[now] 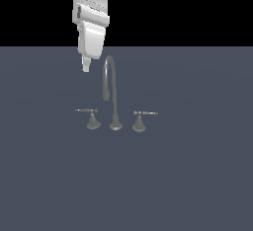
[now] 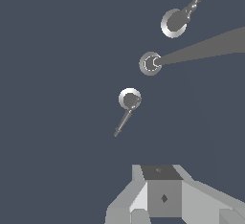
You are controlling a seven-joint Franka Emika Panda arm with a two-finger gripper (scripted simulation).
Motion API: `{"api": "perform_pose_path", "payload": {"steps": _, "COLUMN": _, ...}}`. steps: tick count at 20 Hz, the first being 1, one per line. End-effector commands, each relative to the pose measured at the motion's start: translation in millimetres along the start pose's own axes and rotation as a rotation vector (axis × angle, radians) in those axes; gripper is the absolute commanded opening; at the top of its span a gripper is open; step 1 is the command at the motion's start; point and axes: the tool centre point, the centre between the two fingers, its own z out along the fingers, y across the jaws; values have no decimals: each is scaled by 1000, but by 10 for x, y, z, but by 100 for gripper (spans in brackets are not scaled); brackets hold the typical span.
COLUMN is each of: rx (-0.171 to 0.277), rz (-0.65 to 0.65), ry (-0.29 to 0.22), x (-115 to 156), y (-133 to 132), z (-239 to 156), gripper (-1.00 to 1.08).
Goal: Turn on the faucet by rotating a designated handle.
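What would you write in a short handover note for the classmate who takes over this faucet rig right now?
Hand: above the faucet set, touching nothing; whether it is open or shut cannot be told.
Faucet: upright on the grey surface, gooseneck spout in the middle.
Handle: on the exterior view's left, rod pointing left, below the hand and apart from it.
Twin lever: on the other side, not ours.
Done: nothing gripped yet.
Left: lower the hand to the handle and rotate it.

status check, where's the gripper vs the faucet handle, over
Gripper above the faucet, touching nothing; open or shut unclear. Handle untouched, rod pointing to the exterior view's left. Nothing between gripper and handle.
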Motion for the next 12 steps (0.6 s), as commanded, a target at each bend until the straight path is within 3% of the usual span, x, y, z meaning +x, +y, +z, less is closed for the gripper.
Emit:
{"api": "perform_pose_path", "payload": {"steps": 1, "rx": 0, "rz": 75, "ry": 20, "x": 26, "y": -111, "z": 226, "gripper": -100}}
{"api": "perform_pose_path", "payload": {"steps": 12, "rx": 25, "rz": 363, "ry": 143, "x": 172, "y": -452, "z": 1136, "gripper": -100}}
